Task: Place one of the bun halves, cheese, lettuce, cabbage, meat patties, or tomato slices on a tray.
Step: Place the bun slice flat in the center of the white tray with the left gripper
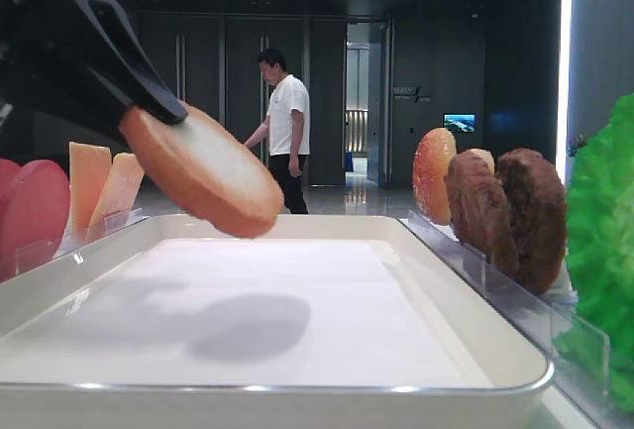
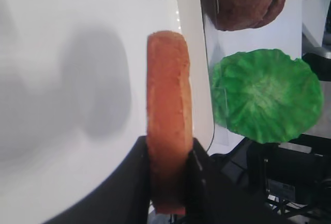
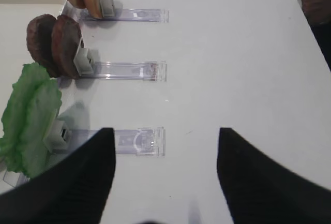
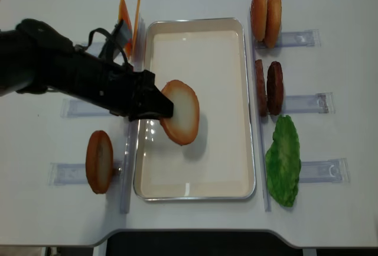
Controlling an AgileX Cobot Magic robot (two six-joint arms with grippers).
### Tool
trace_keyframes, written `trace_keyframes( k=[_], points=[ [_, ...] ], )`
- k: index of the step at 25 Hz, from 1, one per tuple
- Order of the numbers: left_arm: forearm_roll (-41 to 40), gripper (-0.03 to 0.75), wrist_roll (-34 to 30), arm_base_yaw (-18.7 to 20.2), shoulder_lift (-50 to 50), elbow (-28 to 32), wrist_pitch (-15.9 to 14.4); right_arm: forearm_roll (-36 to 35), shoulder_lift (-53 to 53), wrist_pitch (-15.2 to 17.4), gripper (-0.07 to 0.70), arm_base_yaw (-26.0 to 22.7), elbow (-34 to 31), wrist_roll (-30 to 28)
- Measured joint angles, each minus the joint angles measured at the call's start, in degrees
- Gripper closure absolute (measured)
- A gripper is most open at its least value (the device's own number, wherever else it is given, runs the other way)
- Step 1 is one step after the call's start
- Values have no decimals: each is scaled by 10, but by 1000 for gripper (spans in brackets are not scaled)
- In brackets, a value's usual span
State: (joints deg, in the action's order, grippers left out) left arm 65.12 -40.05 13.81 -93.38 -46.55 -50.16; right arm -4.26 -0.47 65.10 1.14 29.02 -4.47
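Overhead view — left gripper (image 4: 155, 105) clamped on bun half (image 4: 181, 112), held above tray (image 4: 195, 26) — well inside its rim.

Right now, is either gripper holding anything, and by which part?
The left gripper is shut on a bun half, pinching its edge across both faces, above the tray. The right gripper is open and holds nothing.

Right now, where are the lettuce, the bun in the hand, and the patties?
lettuce (image 4: 282, 161): overhead view, leaf's middle.
bun half (image 4: 184, 112): overhead view, pale flat face.
meat patties (image 4: 274, 87): overhead view, right patty's edge.
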Motion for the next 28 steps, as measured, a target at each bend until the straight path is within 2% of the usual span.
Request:
trace_keyframes(
  k=[10,16,28],
  points=[
    [75,580,-64,55,-79,0,19,0,0,0,216,0,0,0],
    [76,580,-66,59,-85,-1,36,0,0,0,216,0,0,0],
    [73,580,-67,59,-102,-1,43,0,0,0,216,0,0,0]
  ],
)
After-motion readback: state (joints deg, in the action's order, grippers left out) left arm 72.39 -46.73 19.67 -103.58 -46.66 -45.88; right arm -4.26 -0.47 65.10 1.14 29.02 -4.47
